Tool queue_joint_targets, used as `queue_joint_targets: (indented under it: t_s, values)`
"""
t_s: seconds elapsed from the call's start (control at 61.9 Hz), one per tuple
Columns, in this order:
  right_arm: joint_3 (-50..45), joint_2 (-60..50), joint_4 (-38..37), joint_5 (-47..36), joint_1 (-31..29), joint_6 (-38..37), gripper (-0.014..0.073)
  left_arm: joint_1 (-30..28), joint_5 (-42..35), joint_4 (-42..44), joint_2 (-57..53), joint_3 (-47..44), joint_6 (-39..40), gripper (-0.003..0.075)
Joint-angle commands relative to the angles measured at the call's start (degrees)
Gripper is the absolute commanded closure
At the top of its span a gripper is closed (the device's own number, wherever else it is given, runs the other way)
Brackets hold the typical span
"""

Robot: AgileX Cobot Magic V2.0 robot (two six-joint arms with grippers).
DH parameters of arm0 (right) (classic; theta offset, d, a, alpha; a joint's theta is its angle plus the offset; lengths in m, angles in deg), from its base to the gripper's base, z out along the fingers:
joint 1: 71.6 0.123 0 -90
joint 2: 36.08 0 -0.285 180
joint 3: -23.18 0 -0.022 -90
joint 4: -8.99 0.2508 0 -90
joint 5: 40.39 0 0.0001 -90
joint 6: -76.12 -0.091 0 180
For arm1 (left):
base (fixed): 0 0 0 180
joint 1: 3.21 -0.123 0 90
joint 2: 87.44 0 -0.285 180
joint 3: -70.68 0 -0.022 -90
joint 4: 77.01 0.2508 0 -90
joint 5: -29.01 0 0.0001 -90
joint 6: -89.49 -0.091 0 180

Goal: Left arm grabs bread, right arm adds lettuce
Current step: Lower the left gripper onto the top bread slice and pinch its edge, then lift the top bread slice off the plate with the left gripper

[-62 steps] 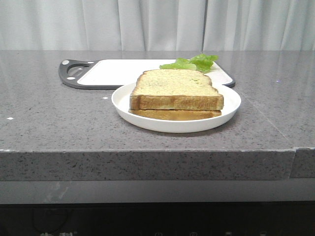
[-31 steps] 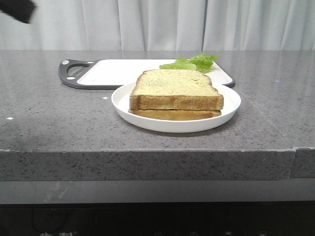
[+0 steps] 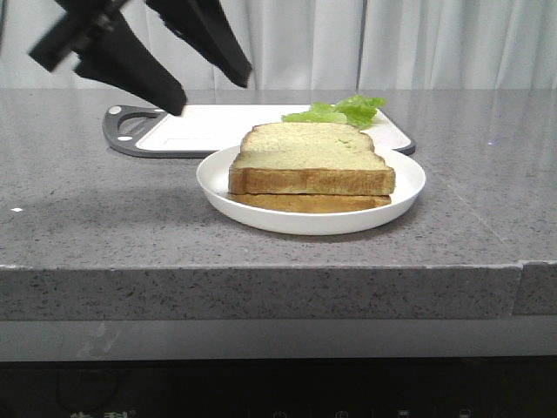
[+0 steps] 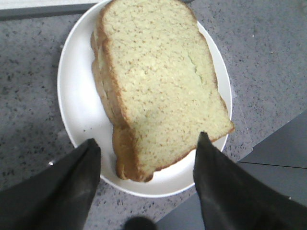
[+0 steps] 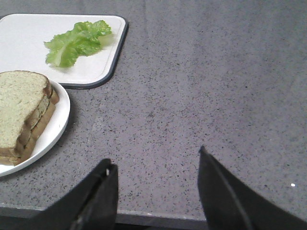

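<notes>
Overhead, the left arm's gripper (image 4: 146, 153), jaws spread and empty, is still above and to the left of the bread (image 4: 160, 84) stacked on a thinner slice on the plate (image 4: 76, 91); closing low risks pinching both slices.

My bench is a grey speckled stone countertop (image 3: 104, 226) — directly on it sit a round white plate (image 3: 218, 178) near the front edge and a white, dark-rimmed cutting board (image 3: 209, 126) just behind it.

Lower slice (image 3: 309, 202) mostly hidden under bread (image 3: 309, 161); left arm (image 3: 130, 52) cropped.
</notes>
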Motion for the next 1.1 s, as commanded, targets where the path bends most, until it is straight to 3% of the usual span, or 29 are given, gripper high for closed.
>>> queue_joint_targets:
  t_s: [0.0,0.613,1.082]
  values:
    - [1.53,0.79,-0.47,-3.84,-0.33,0.26,0.0188,0.58,-0.55,-3.38,1.12,4.02,-0.16,0.0303]
    - [1.53,0.79,-0.47,-3.73,-0.33,0.26,0.0188,0.58,-0.01,-6.58,9.31,6.68,-1.58,0.0307]
    - [1.53,0.79,-0.47,-1.51,-0.33,0.26,0.0188,0.58,-0.42,-6.58,9.3,6.68,-1.58,0.065]
